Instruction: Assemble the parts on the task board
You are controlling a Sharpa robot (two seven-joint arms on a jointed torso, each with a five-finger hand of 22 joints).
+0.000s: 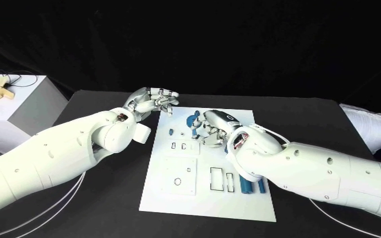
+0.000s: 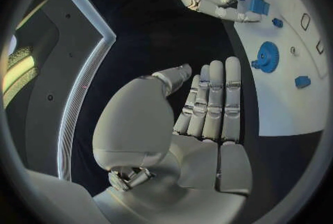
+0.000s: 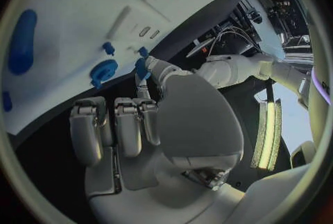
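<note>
The white task board (image 1: 179, 194) lies in the middle of the table. A blue gear (image 1: 194, 121) stands near its far edge. My right hand (image 1: 216, 129) hovers over the board just right of the gear and pinches a small blue part (image 3: 142, 68) between thumb and a finger, the other fingers curled in. That part (image 2: 258, 5) also shows in the left wrist view, above the board (image 2: 291, 107). My left hand (image 1: 152, 101) is at the board's far left corner, fingers straight and holding nothing.
Long blue parts (image 1: 252, 185) lie at the board's near right edge. Small blue pieces (image 2: 302, 81) sit on the board near the gear (image 2: 266, 57). A white box (image 1: 28, 111) stands at the table's far left. White cables trail along the near table.
</note>
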